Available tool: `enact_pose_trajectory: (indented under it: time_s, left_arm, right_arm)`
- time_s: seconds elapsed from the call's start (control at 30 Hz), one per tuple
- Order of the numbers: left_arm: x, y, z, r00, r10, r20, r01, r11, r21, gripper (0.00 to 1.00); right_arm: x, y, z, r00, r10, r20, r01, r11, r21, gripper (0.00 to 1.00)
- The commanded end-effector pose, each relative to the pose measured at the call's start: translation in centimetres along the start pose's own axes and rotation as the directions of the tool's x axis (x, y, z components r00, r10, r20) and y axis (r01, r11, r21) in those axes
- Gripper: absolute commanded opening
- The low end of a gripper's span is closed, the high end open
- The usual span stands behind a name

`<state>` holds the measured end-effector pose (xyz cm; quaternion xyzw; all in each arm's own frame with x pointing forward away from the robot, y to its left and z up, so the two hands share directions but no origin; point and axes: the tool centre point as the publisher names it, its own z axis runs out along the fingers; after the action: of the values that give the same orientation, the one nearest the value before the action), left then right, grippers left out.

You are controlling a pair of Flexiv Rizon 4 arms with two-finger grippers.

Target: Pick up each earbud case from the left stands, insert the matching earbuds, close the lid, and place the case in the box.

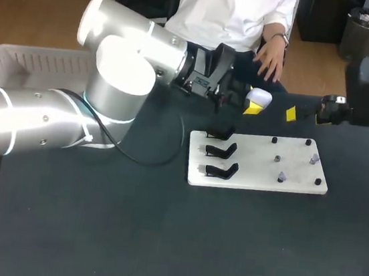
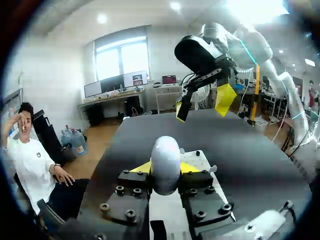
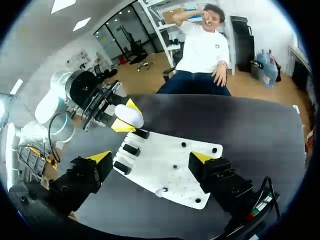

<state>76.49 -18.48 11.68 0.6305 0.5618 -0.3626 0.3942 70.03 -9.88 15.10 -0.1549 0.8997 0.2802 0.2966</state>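
A white earbud case (image 1: 261,95) hangs above the table behind the white board (image 1: 257,180), with my left gripper (image 1: 254,104) shut on it. In the left wrist view the case (image 2: 165,155) sits upright between the yellow tips of the left gripper (image 2: 165,170). Three black stands (image 1: 221,150) on the board's left side carry nothing. Small grey earbuds (image 1: 281,177) sit on pegs on its right side. My right gripper (image 1: 305,114) stands open just right of the case, nothing in it. From the right wrist, the right gripper (image 3: 151,157) hangs over the board (image 3: 170,165), the case (image 3: 129,115) ahead of it.
A white slatted box (image 1: 39,63) stands at the table's far left, partly behind my left arm. A black cable (image 1: 155,158) hangs in a loop from my left arm, above the dark table. The board's black pegs (image 1: 308,142) stick up on its right half.
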Motion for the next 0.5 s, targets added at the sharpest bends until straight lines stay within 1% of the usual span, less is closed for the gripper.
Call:
enact_pose_trajectory:
  time_s: [0.03,0.13,0.4,0.5]
  left_arm:
    - [-0.4,0.1,0.3,1.0,0.007,0.005,-0.007,1.0,0.013,0.0]
    - [-0.7,-0.2,0.6,1.0,0.011,0.016,-0.012,1.0,0.026,0.0]
    - [-1.3,-0.9,1.3,0.999,0.021,0.03,-0.022,0.999,0.043,0.0]
    - [-1.6,-1.2,1.2,0.999,0.035,0.028,-0.036,0.999,0.036,0.0]
  right_arm:
    - [-0.5,-0.1,1.3,1.0,-0.003,-0.025,0.002,0.999,-0.055,1.0]
    - [-0.5,0.1,2.0,1.0,-0.004,-0.031,0.002,0.998,-0.065,1.0]
    - [-0.8,0.6,2.9,0.999,-0.008,-0.047,0.004,0.997,-0.078,1.0]
    - [-0.7,0.5,3.1,0.999,-0.001,-0.043,-0.002,0.997,-0.078,1.0]
